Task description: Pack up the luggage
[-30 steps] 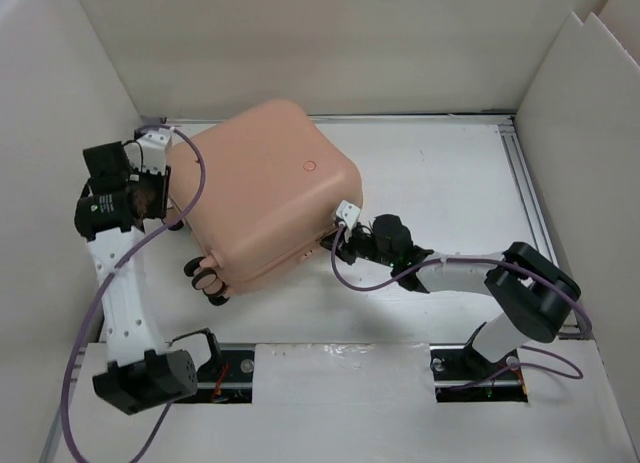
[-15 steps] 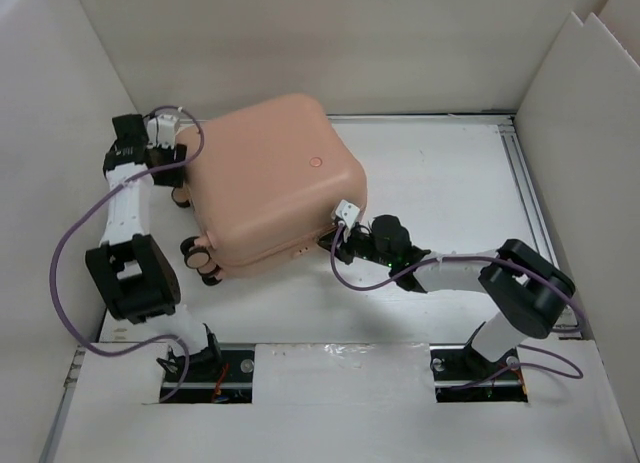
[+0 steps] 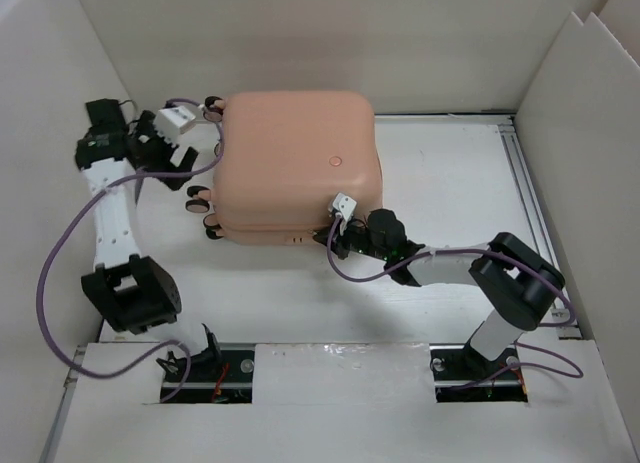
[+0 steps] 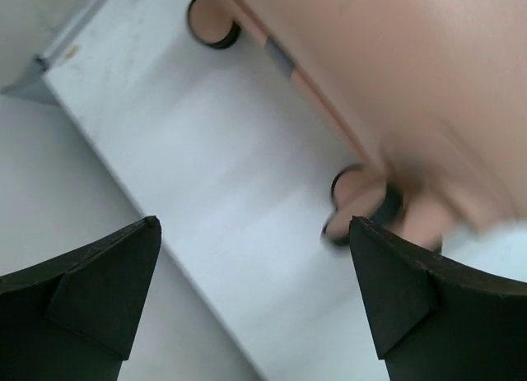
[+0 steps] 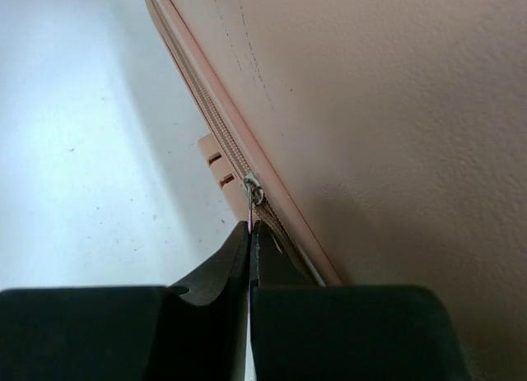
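Luggage (image 3: 295, 158) now square-on, right fingers (image 5: 218, 270) on zipper pull (image 5: 251, 193)

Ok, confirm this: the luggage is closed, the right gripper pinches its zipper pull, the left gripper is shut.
Wrong on one count: the left gripper is open, spread wide and holding nothing; the left wrist view shows it. The rest holds.

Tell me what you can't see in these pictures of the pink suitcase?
- Inside the luggage: it is shut, so its shell hides whatever is packed, in every view.
- Left wrist view: the nearer wheel is blurred, and the top and right edges cut the luggage off.
- Right wrist view: the right hand is closed over the end of the zipper pull, so that end is hidden.
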Action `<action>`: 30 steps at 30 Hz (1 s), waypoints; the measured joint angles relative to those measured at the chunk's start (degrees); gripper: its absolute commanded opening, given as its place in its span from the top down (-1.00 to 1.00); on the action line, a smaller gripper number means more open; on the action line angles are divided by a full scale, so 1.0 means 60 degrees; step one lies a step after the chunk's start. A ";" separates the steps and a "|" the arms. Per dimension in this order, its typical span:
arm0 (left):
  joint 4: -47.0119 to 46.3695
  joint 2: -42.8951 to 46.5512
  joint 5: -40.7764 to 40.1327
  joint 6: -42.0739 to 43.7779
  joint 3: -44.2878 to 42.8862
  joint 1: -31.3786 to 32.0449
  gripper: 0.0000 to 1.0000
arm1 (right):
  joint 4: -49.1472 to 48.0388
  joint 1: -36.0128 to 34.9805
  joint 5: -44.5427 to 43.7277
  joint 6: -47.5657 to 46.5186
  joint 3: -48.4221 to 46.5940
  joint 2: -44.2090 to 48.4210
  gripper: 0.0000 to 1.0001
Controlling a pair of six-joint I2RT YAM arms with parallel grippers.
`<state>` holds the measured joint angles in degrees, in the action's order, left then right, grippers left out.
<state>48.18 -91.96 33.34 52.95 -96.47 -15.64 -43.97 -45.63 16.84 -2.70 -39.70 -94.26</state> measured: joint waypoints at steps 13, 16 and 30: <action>0.2448 0.2659 0.1249 0.5963 0.1610 -0.0856 -0.98 | 0.0036 0.0051 0.0189 -0.0011 -0.0055 -0.0047 1.00; 0.2299 0.2116 0.1333 0.6269 0.1661 -0.0845 -0.98 | 0.0036 0.0051 0.0186 -0.0011 -0.0055 -0.0047 1.00; 0.1290 0.0834 0.0601 0.5676 0.2426 0.1002 -0.80 | -0.0029 0.0047 0.0102 0.0029 0.0000 -0.0047 1.00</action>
<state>55.92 -86.96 36.95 87.00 -81.91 -9.63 -44.14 -45.34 17.45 -2.52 -39.70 -94.54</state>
